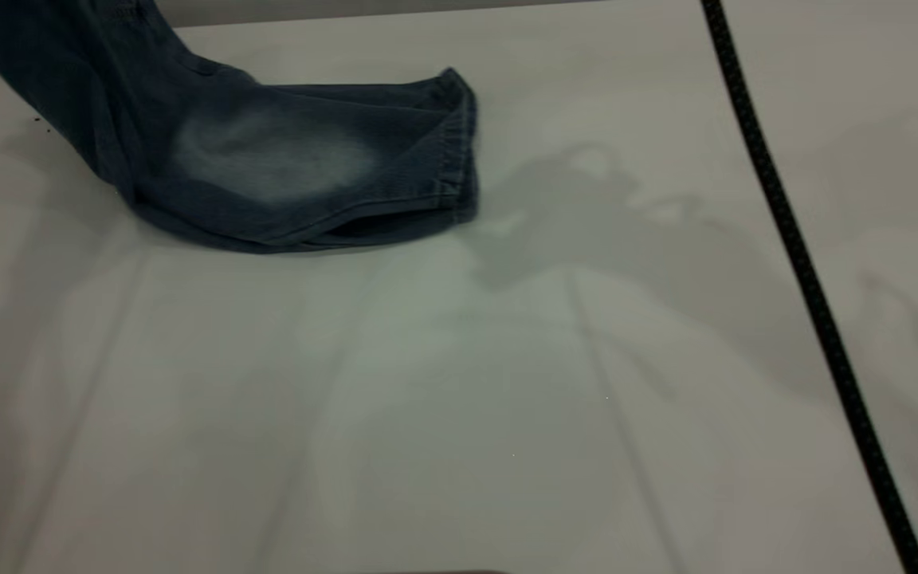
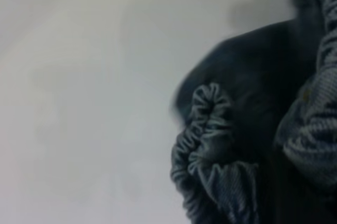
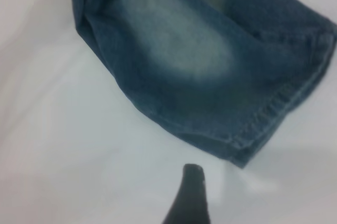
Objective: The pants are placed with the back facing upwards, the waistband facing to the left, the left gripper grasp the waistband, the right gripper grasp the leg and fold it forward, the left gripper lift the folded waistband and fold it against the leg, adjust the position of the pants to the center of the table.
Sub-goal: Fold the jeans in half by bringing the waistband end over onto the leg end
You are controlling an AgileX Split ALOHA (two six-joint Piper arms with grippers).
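On the table (image 1: 507,399), seen from the exterior view: the pants (image 1: 212,151) partly raised, upper part climbing out of frame at the far left corner, only the leg (image 1: 284,159) with its pale oval patch resting flat, hem toward the table's middle. Right of the hem, a black braided cable (image 1: 794,263) crossing the tabletop, well apart from the denim. No claw in sight here, only arm shadows beside the hem.

From the left wrist view: the waistband (image 2: 210,139) bunched in ruffles right against the lens, hanging above the table. Left gripper itself hidden (probably pinching the band, judging by the lifted cloth, yet impossible to tell).

From the right wrist view: the leg spread flat, patch upward, stitched hem nearest the camera. Just beside that hem, apart from it, one black fingertip (image 3: 188,195) of the right gripper (image 3: 188,195); second finger unseen, so spread or pressed together cannot be told. Nothing pinched.

Judged progress: lifting of the waistband apparently under way, fold against the leg not yet laid, centring on the table not yet done.
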